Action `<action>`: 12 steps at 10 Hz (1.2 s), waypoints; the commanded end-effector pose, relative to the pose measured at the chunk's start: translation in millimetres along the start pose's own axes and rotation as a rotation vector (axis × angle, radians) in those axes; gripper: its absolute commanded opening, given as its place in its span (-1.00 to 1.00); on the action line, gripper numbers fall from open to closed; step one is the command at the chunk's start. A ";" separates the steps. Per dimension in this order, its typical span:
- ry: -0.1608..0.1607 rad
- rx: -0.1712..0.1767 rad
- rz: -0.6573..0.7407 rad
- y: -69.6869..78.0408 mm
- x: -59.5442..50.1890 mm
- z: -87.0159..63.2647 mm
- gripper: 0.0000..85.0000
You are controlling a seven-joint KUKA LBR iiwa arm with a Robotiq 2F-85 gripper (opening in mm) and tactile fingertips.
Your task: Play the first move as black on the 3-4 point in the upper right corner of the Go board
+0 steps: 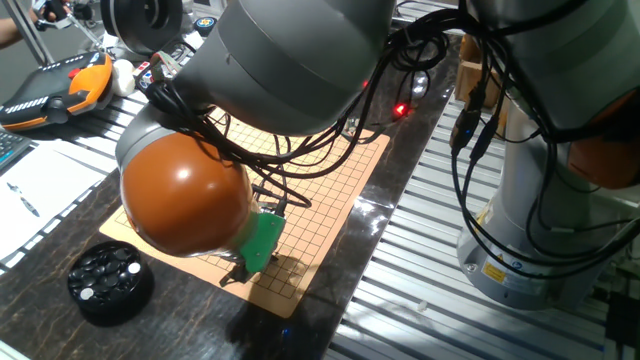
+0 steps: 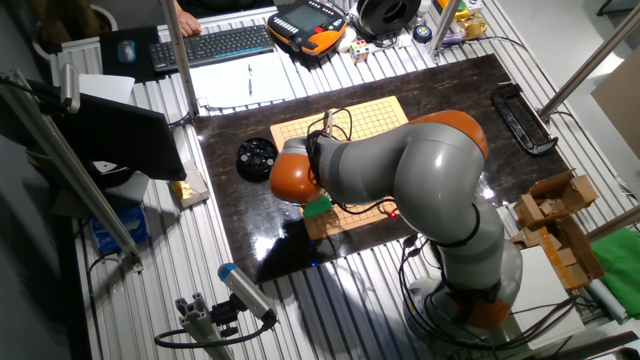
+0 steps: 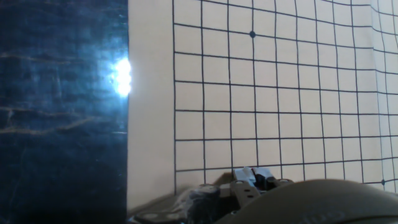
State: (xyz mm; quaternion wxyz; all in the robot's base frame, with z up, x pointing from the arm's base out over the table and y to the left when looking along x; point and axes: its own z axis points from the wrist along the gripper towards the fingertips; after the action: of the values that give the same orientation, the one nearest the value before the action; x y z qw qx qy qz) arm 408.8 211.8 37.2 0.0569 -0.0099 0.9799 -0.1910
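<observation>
Black stone: can't pick out a single one on the board. The only stones visible sit in the round black plastic stone bowl (image 1: 110,282), which rests on the dark glossy marble-look tabletop (image 1: 400,190) just off the board's near-left corner in one fixed view; it holds dark stones with a few small white stones (image 1: 131,268) mixed in. They're round discs, so no long axis or heading to report. No stone is visible on the grid in any view.

Board: the flat tan wooden Go board with black grid lines (image 1: 330,190) lies flat on the tabletop. The hand view looks straight down on the board's edge margin and grid (image 3: 280,93), with the dark tabletop alongside (image 3: 62,124) and a bright light glare on it near the board edge.

Gripper: the two-finger gripper on a green plastic mount (image 1: 240,272) is low over the board's near corner, fingers pointing down at the surface. The fingers are shut, but I can't tell whether they carry anything; the arm blocks it in both fixed views and the hand view shows only blurred dark hardware at the bottom edge.

Arm: the grey and orange KUKA arm (image 2: 420,170) is folded forward over the board from its base at the table's edge, with the orange wrist joint (image 1: 185,195) above the gripper and black cables looped across the grid.
</observation>
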 end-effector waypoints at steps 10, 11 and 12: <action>0.004 -0.005 0.017 4.7 -2.6 -5.4 -0.61; 0.005 -0.003 0.018 5.4 -3.4 -6.5 -0.61; 0.005 -0.002 0.020 5.6 -4.1 -7.2 -0.60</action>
State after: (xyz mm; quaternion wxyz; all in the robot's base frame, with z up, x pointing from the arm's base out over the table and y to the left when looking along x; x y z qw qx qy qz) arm 412.3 219.9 42.4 0.0559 0.0004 0.9806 -0.1878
